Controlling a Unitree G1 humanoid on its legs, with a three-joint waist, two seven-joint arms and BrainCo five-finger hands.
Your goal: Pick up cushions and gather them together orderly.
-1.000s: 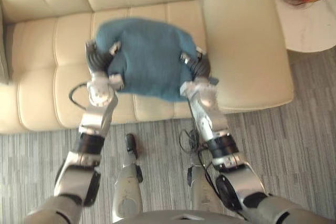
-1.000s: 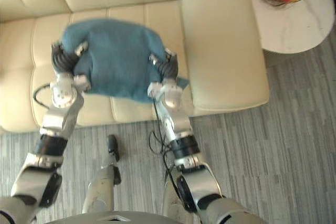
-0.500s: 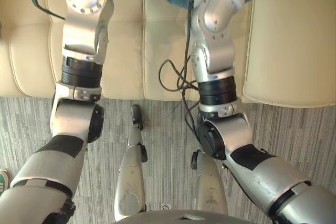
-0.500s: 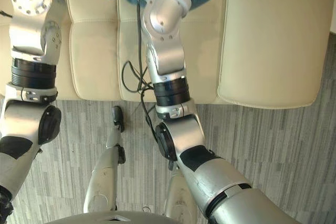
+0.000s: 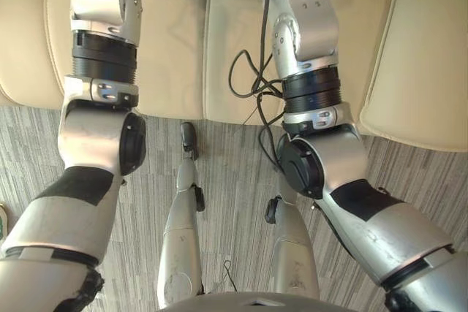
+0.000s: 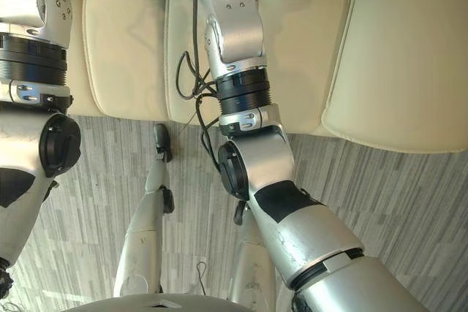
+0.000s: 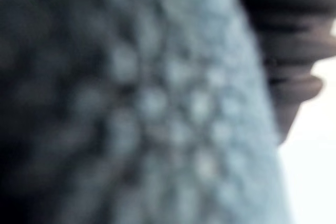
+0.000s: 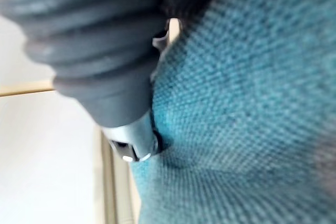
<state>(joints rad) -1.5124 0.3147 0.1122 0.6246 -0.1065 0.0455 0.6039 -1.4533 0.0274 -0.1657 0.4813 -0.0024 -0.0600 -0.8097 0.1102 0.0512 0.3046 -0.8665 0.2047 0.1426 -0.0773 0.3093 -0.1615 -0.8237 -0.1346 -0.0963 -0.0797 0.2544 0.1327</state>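
Fingers, left hand [image 7: 286, 40] and right hand [image 8: 94, 40]: can't tell state, buried against teal cushion [image 8: 236, 103]. I judge cushion clamped between both, above cream sofa [image 5: 175, 49], for carrying.

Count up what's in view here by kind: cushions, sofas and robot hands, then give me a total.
blue cushion: 1
cream sofa: 1
robot hands: 2, the left hand and the right hand, both against the cushion
Total: 4
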